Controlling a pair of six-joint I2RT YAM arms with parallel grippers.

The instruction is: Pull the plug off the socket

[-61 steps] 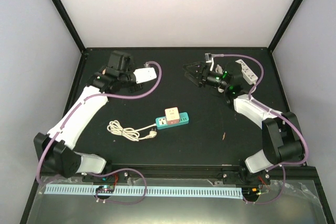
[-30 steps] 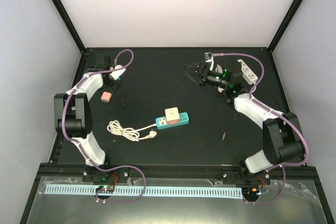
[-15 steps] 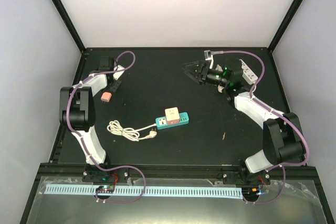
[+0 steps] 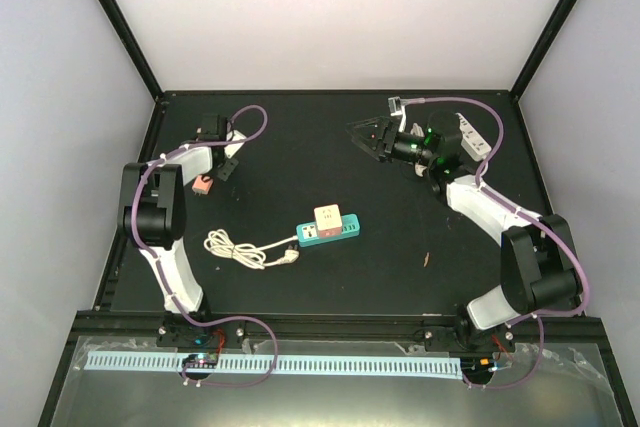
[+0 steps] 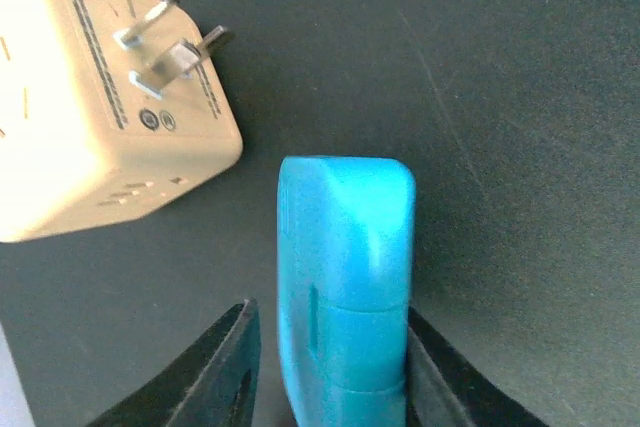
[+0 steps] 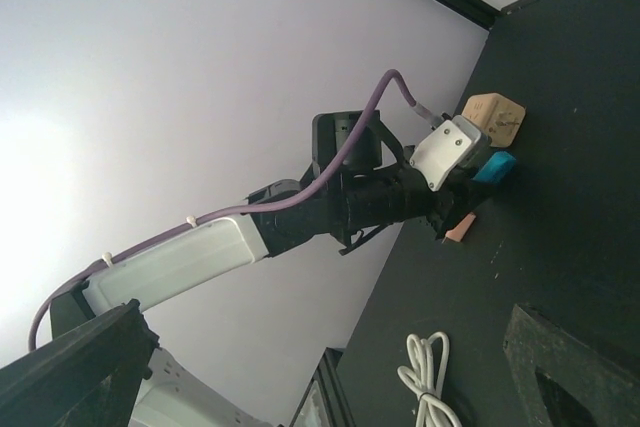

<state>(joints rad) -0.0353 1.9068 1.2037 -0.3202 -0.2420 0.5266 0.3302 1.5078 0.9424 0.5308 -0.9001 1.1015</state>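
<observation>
A green socket strip (image 4: 347, 232) lies mid-table with a cream-and-pink plug cube (image 4: 329, 217) seated in it. No gripper is near either. My left gripper (image 4: 227, 167) is low at the back left. In the left wrist view its jaws (image 5: 330, 312) straddle a blue piece (image 5: 345, 247) lying on the mat. The right finger touches it and the left finger stands off with a gap, so the gripper is open. A loose beige adapter cube (image 5: 95, 97) lies beside it, prongs showing. My right gripper (image 4: 358, 135) hovers open and empty at the back centre, pointing left (image 6: 325, 347).
The strip's white cord (image 4: 235, 247) lies coiled to its left, ending in a plug (image 4: 290, 256). A small pink piece (image 4: 201, 184) sits by the left arm. A white power strip (image 4: 473, 135) lies at the back right. A tiny scrap (image 4: 427, 259) lies at the right.
The left arm folded back into the back-left corner and its gripper crept toward the pink piece. Its jaws loosened off the blue piece. The right arm barely moved.
</observation>
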